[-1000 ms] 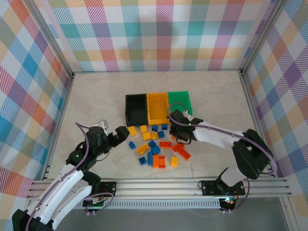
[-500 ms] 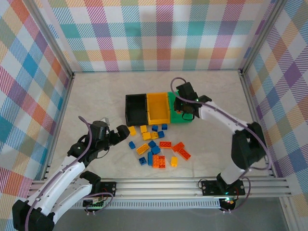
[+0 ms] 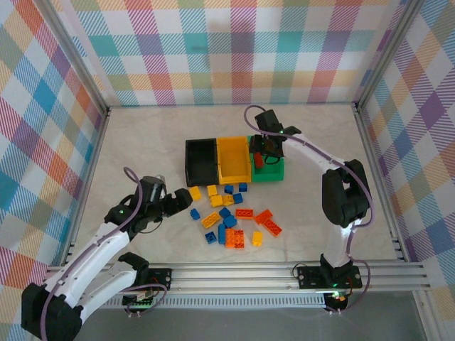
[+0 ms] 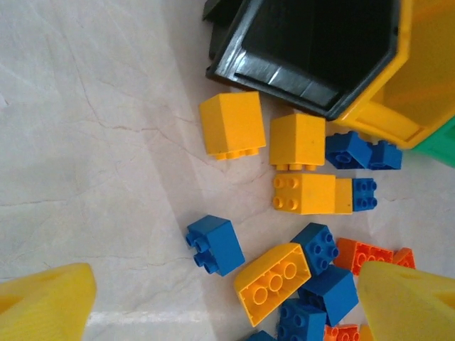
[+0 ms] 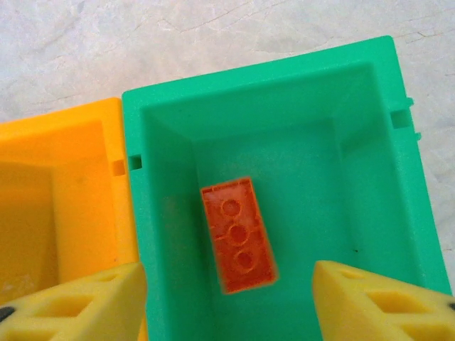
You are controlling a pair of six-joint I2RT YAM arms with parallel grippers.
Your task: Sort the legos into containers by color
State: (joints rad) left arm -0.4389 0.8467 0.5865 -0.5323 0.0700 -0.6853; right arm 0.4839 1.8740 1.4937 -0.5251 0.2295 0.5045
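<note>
Right gripper [image 5: 227, 298], jaws spread and empty, over the green bin [image 5: 370, 135] that takes the orange brick [image 5: 238, 234]; left gripper [image 4: 227, 305], likewise spread, above the loose bricks [image 4: 274, 280].

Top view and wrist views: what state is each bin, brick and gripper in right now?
Black bin, upright, empty.
Yellow bin, upright, no brick visible inside.
Green bin, upright, holding one brick.
Orange brick, inside the green bin, studs down, free of the fingers.
Loose bricks, unsorted on the table in front of the bins.
Left gripper, open, empty, beside the loose bricks.
Right gripper, open, empty, above the green bin.
</note>
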